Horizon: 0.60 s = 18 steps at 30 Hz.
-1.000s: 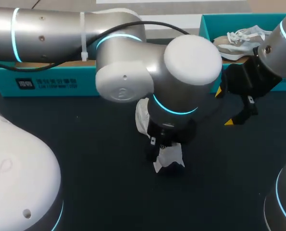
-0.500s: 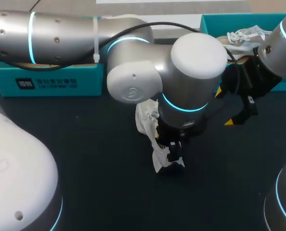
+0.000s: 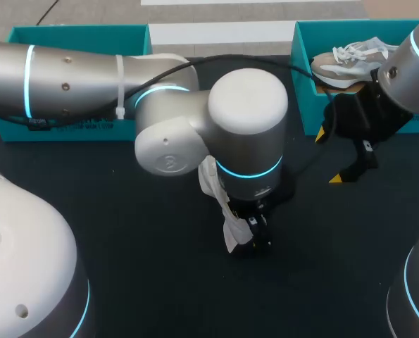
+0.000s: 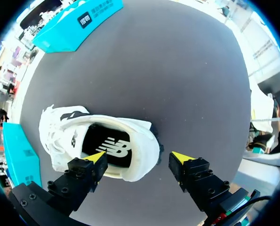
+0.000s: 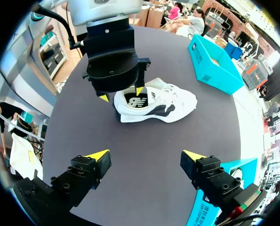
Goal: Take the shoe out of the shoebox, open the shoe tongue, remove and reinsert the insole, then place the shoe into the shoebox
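A white shoe (image 4: 125, 169) with a black insole (image 4: 107, 147) lies on its sole on the dark table, also seen as the shoe (image 5: 163, 104) and partly under my left arm as the shoe (image 3: 210, 184). My left gripper (image 4: 139, 157) hangs open over the heel, one fingertip above the shoe's opening and the other outside the heel; neither visibly touches it. The right wrist view shows this left gripper (image 5: 122, 94) from the side. My right gripper (image 5: 147, 155) is open and empty, well short of the shoe, near the teal shoebox (image 3: 299, 49) as the right gripper (image 3: 329, 156).
A second, beige shoe (image 3: 350, 60) lies in the shoebox at the back right. Another teal box (image 3: 75, 35) stands at the back left, also visible beyond the shoe as the teal box (image 5: 215, 66). My left arm's big elbow (image 3: 248, 105) covers the table's middle.
My left arm has swung so its elbow sits further left, uncovering the back-left box. Its gripper has slid along the shoe to the heel. The right arm has not moved.
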Available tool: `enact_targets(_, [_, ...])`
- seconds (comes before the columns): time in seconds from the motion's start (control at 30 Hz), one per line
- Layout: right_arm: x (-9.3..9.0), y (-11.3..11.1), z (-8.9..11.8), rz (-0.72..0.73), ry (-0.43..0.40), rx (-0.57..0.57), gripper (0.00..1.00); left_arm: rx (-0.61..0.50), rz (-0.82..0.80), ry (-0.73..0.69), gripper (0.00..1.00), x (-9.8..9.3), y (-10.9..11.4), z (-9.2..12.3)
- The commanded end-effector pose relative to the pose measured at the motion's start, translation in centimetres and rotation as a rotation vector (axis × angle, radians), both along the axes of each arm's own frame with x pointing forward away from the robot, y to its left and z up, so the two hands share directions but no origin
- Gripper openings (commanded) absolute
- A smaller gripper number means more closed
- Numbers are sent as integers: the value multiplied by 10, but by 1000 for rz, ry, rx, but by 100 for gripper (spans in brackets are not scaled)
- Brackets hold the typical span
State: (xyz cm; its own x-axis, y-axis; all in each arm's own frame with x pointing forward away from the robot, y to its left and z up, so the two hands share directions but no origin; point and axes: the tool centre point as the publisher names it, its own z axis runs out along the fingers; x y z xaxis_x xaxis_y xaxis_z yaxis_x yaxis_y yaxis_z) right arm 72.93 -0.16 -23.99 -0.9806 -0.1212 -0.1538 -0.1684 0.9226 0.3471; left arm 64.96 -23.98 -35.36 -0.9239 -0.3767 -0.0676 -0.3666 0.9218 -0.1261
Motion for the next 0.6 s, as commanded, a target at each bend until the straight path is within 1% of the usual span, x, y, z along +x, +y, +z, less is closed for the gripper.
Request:
enact_targets(0.03, [0, 1, -1, -1, -1, -3, 100, -14, -47, -13, 93, 1, 1, -8])
enact_targets(0.13, [0, 1, -1, -1, -1, -3, 100, -13, -72, -17, 96, 2, -2, -10])
enact_targets(0.3, [0, 1, -1, -1, -1, -3, 100, -7, -114, -26, 94, 3, -10, -17])
enact_targets(0.37, [0, 1, -1, -1, -1, -3, 100, -1, -111, -40, 91, 2, -14, -22])
enact_targets(0.5, [0, 1, -1, -1, -1, -3, 100, -2, -156, -41, 84, -3, -19, -29])
enact_targets(0.53, [0, 1, -1, -1, -1, -3, 100, -2, -155, -43, 85, -4, -19, -30])
enact_targets(0.57, [0, 1, -1, -1, -1, -3, 100, 0, -174, -38, 87, -5, -19, -32])
enact_targets(0.6, [0, 1, -1, -1, -1, -3, 100, 1, -176, -39, 86, -7, -18, -34])
